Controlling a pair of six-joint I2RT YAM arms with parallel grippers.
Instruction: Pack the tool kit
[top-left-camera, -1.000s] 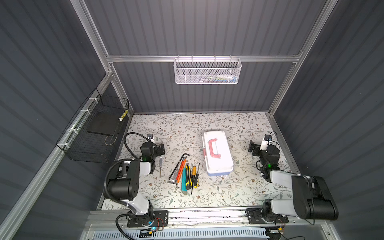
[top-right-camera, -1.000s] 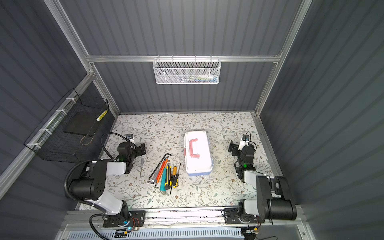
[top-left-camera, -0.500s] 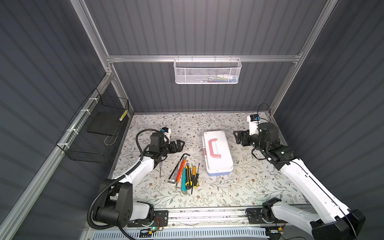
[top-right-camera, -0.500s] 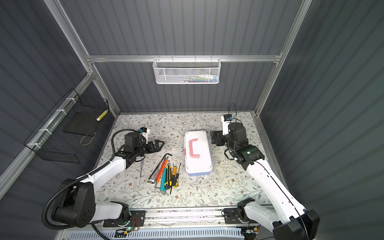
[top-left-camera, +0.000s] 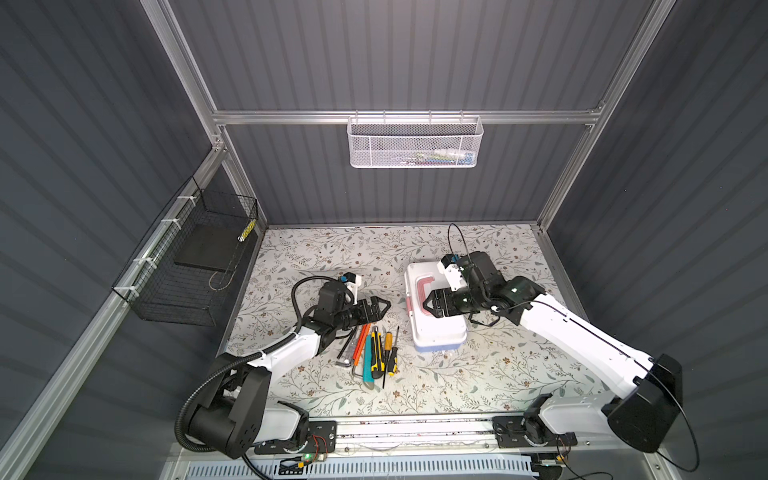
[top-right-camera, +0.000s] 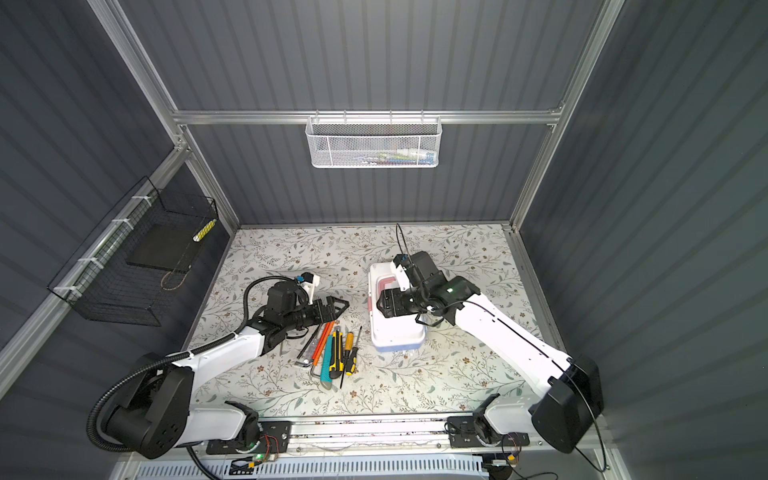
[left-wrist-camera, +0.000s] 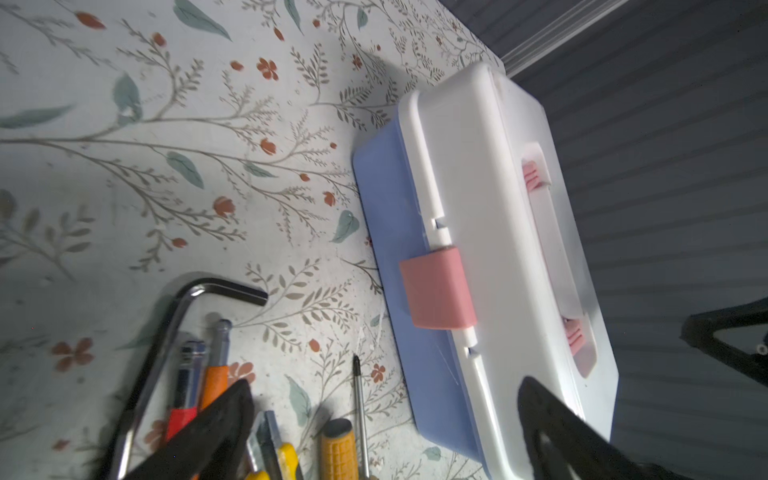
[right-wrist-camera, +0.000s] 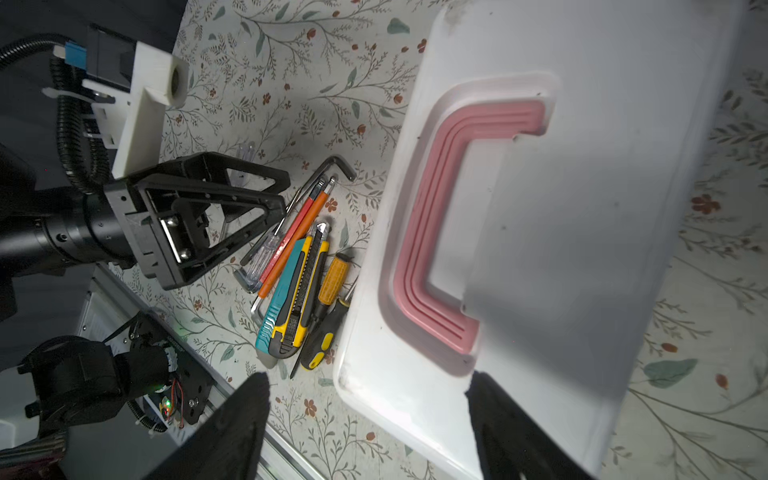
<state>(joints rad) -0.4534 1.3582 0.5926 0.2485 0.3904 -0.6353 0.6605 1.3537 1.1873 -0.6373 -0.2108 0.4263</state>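
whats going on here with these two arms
Two robot arms are set to pack a tool kit. The right gripper hovers open over the closed white box, near its pink handle. The left gripper, also open, hangs near the loose tools beside the box. Nothing is held; the pink latch looks shut.

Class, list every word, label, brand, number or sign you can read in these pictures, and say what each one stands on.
None can be read.
White plastic box lid with pink handle: plain, no lettering.
Yellow and black utility knife: no legible marking.
Coloured packets in the white mesh basket: too small to read.
Yellow strip in the black wire basket: too small to read.
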